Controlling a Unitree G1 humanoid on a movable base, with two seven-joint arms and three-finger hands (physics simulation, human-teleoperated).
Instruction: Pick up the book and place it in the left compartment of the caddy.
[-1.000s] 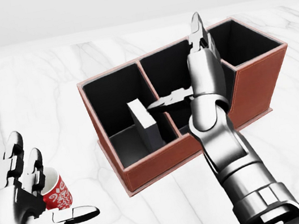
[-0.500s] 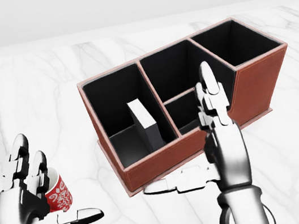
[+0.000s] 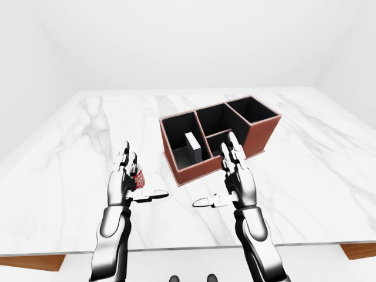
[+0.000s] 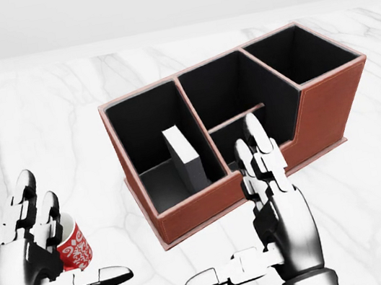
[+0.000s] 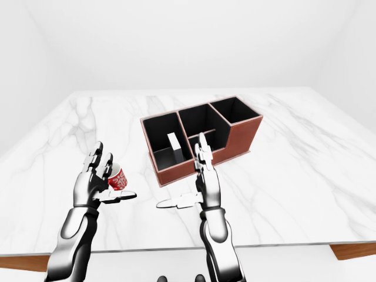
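The reddish-brown caddy point(image 4: 202, 210) with black insides stands on the marble table point(image 4: 41, 123) in the middle of the head view. The white-grey book point(image 4: 184, 159) stands upright inside the caddy's left compartment, free of both hands. My right hand point(image 4: 235, 212) is open and empty, fingers spread, just below the caddy's lower wall, with its fingertips point(image 4: 255, 135) over the small middle compartment. My left hand point(image 4: 74, 231) is open at the lower left, far from the caddy.
A small red patterned cup point(image 4: 75, 251) stands on the table right beside my left hand's open fingers. The table's near edge point(image 3: 188, 249) runs along the bottom of the left-eye view. White walls surround the table.
My right hand has drawn back from above the caddy's middle towards the bottom of the view, still open. The book stays in the left compartment. The left hand has barely moved.
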